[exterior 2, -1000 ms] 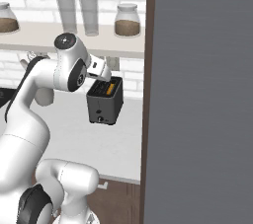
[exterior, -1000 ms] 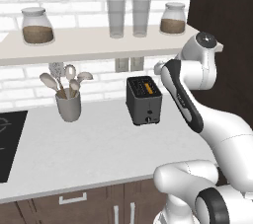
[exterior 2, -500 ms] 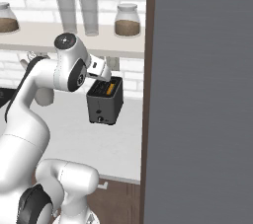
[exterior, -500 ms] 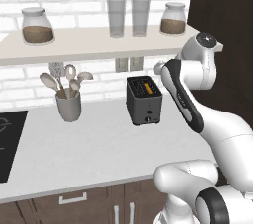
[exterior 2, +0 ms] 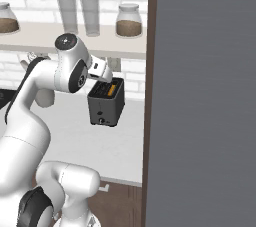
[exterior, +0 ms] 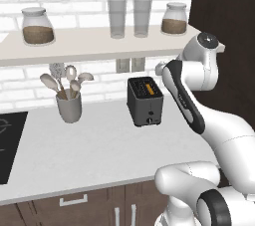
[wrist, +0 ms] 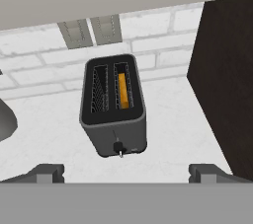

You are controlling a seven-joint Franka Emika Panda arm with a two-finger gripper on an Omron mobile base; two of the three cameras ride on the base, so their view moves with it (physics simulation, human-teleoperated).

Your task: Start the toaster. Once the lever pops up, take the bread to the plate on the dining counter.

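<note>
The dark grey toaster (exterior: 145, 101) (exterior 2: 106, 103) (wrist: 113, 107) stands on the grey worktop against the brick wall. The orange-yellow bread (wrist: 123, 91) (exterior 2: 112, 89) sits down in its right slot; the left slot holds nothing. The lever (wrist: 118, 147) is a small dark knob low on the narrow front face. My gripper (wrist: 127, 173) hovers above and in front of the toaster, open wide, with nothing between its fingertips (wrist: 49, 172). The plate and the dining counter are out of view.
A grey utensil cup (exterior: 69, 106) stands left of the toaster, and a black cooktop (exterior: 7, 145) lies at the far left. A shelf (exterior: 99, 43) with jars and glasses hangs close overhead. A tall dark cabinet (wrist: 227, 80) walls in the right side.
</note>
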